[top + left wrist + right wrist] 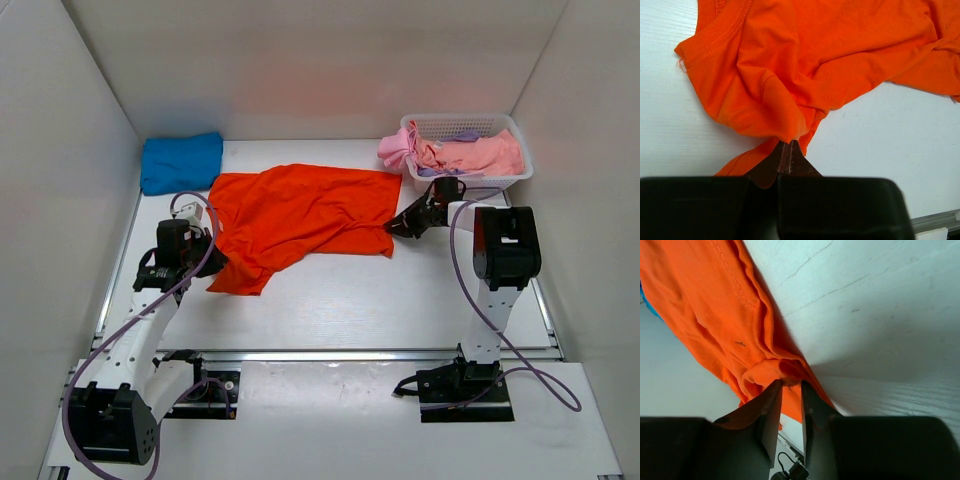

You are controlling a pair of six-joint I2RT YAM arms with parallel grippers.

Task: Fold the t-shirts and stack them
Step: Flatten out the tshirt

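Note:
A bright orange-red t-shirt [300, 215] lies crumpled and part spread across the middle of the table. My left gripper [210, 257] sits at its left edge, shut on a fold of the orange cloth [790, 142]. My right gripper [392, 228] is at the shirt's right corner. Its jaws stand a narrow gap apart at a bunched hem of the orange shirt [765, 372], so that gripper [790, 385] is still open. A folded bright blue t-shirt [181, 162] rests at the back left. Pale pink t-shirts [480, 155] and a lilac one [462, 135] lie heaped in the basket.
The white lattice basket [455, 121] stands at the back right, just behind my right gripper. White walls close in the table on the left, back and right. A metal rail [350, 354] runs along the near edge in front of the arm bases.

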